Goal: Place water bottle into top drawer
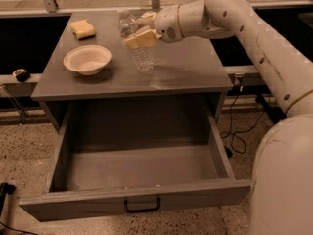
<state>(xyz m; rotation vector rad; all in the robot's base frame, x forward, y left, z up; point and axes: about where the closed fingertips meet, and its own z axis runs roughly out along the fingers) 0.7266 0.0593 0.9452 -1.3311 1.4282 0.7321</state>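
Observation:
Two clear plastic bottles are on the grey cabinet top (195,67). The front one, the water bottle (127,23), sits at the tips of my gripper (136,31); its label band is hard to make out. The bottle's ribbed lower half shows just below my lower finger (141,39). My gripper is open and reaches in from the right, with its tan fingers spread beside the front bottle. The top drawer (146,192) is pulled fully out below, with a black handle on its front.
A white bowl (87,58) sits on the left of the cabinet top and a yellow sponge (82,28) at the back left. My arm (254,38) spans the right side. Cables (234,131) lie on the floor to the right.

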